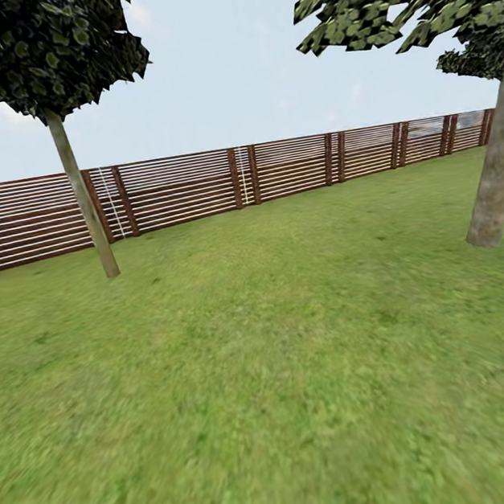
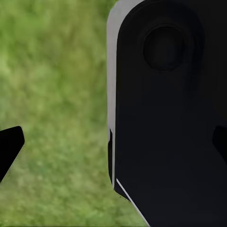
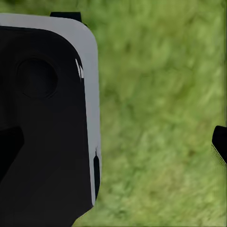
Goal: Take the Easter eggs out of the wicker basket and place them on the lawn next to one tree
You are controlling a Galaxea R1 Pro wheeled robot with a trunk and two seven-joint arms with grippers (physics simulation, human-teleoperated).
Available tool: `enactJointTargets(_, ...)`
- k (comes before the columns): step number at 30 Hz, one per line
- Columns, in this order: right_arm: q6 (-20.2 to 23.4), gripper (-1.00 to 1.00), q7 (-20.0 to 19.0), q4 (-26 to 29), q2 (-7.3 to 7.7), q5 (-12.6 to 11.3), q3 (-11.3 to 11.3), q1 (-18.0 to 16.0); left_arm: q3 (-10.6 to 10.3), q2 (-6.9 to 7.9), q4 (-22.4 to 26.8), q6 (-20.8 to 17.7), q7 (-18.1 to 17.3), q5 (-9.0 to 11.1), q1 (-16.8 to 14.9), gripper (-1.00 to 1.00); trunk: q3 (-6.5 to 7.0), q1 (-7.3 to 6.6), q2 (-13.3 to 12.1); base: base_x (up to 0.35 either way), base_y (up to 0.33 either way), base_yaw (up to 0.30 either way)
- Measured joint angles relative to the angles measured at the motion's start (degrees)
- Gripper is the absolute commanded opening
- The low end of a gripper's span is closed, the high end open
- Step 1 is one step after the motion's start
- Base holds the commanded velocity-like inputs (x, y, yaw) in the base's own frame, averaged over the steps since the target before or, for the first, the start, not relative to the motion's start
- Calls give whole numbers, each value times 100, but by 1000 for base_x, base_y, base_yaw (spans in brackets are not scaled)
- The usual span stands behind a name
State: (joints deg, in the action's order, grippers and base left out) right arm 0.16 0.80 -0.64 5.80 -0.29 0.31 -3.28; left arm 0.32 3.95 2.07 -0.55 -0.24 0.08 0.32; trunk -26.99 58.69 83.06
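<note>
**Open lawn and fence line observed; both end effectors over grass**

The head view records a wide stretch of mottled green lawn (image 1: 272, 379) running back to a brown horizontal-slat wooden fence (image 1: 193, 186). A tall tree with a thin, straight grey-brown trunk (image 1: 84, 199) stands at the left, just in front of the fence. A second tree with a thicker, leaning mottled trunk (image 1: 498, 164) rises at the right edge. Pale sky fills the area above the fence.

In the left wrist view, the left end effector (image 2: 113, 142) shows one black fingertip (image 2: 9, 146) over blurred grass, beside a large black robot body panel with a grey edge (image 2: 165, 118). Its opening cannot be told.

In the right wrist view, the right end effector (image 3: 113, 142) shows a black fingertip (image 3: 220, 144) over grass, beside a similar black grey-edged panel (image 3: 47, 132). Its opening cannot be told.
</note>
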Motion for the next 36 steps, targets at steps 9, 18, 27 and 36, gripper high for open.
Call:
enactJointTargets(9,0,100,0,0,0,3,0,0,0,-3,0,-1,0,0,0,100,0,0,0,335,0,0)
enactJointTargets(18,-3,100,0,0,2,-1,0,0,0,-3,0,-1,0,0,0,100,0,0,0,335,0,0)
enactJointTargets(27,0,100,0,0,6,-3,0,0,0,-8,0,-1,0,0,0,100,0,0,0,335,0,0)
enactJointTargets(36,-1,100,0,0,8,-3,0,0,0,-8,0,0,0,0,0,100,0,0,0,335,0,0)
